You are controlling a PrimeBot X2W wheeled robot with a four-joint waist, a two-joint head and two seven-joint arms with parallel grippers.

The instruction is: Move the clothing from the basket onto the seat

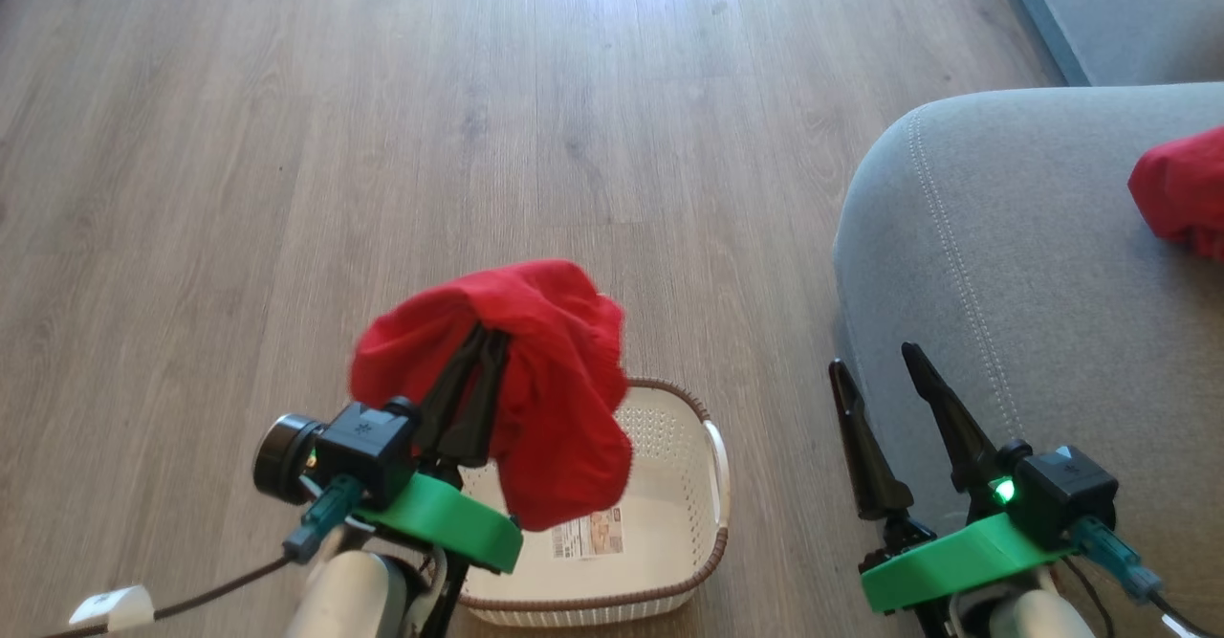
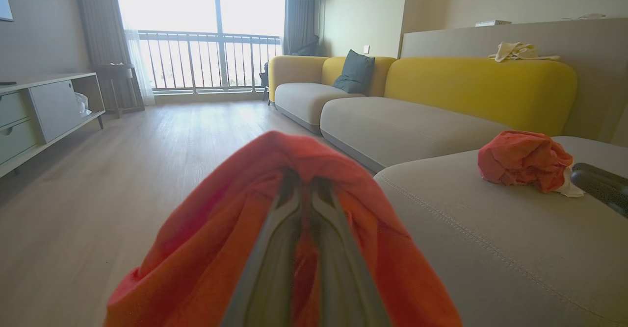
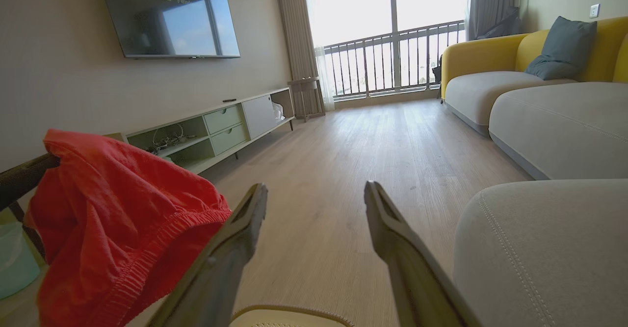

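A red garment (image 1: 535,380) hangs draped over my left gripper (image 1: 490,337), which is shut on it above the cream basket (image 1: 669,581); the same garment (image 2: 274,248) covers the fingers in the left wrist view and shows as red cloth (image 3: 117,219) at the left of the right wrist view. The basket holds nothing but its sticker (image 1: 588,535). A second red garment (image 1: 1186,188) lies bunched on the grey seat (image 1: 1004,255), also seen as a crumpled red heap (image 2: 525,160) on the seat cushion (image 2: 490,248). My right gripper (image 1: 875,356) stands open beside the seat's rounded edge, nothing between its fingers.
Wooden floor (image 1: 382,141) stretches ahead and to the left. A long yellow-backed sofa (image 2: 441,91) runs on beyond the seat. A low TV cabinet (image 3: 216,126) lines the opposite wall under a screen (image 3: 171,15). A balcony window (image 2: 206,33) closes the far end.
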